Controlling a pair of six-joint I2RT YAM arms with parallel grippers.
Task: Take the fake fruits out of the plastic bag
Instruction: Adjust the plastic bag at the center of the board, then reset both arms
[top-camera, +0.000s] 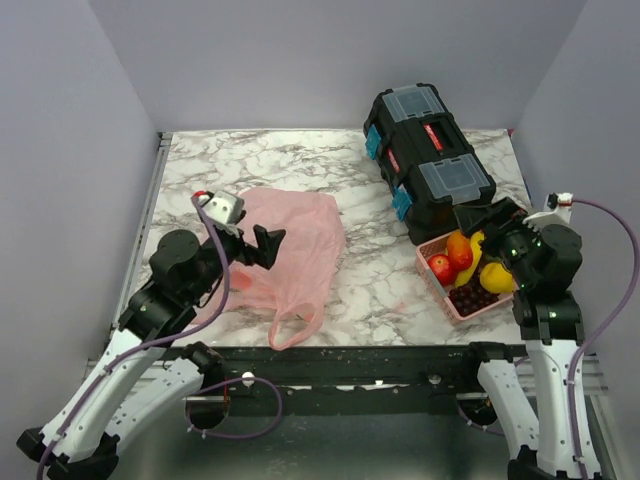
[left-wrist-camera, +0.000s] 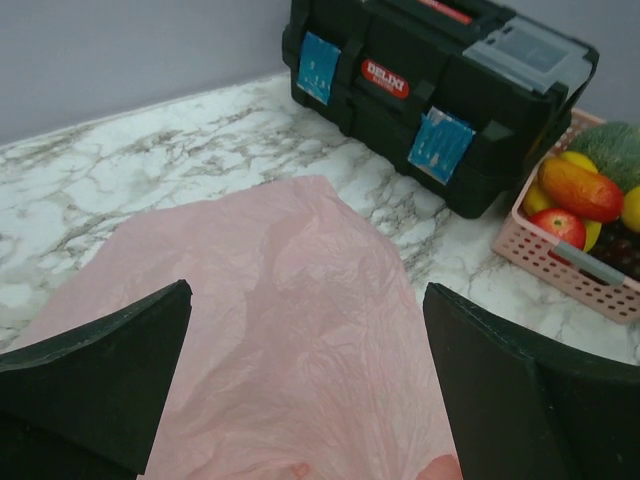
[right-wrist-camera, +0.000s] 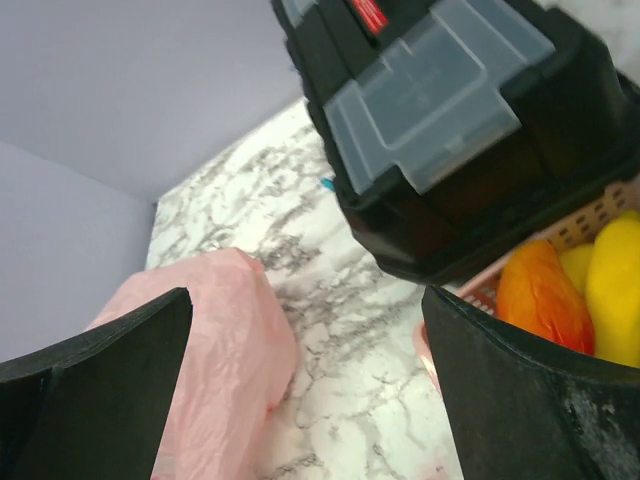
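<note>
As the plastic bag (top-camera: 300, 225) lies flat and limp on the table (top-camera: 380, 290), I judge it is still to be filled and the task is far from its end. The left jaws hover wide open over the bag, gripping nothing. The right jaws, equally open and empty, hang above the pink basket (top-camera: 431, 280), where the fake fruits (top-camera: 460, 250) are piled. Next, you should move fruits from the basket into the bag. The left wrist view shows a green melon (left-wrist-camera: 612, 150) in the basket; the top view does not show it. The black toolbox (top-camera: 430, 145) stands farthest.
</note>
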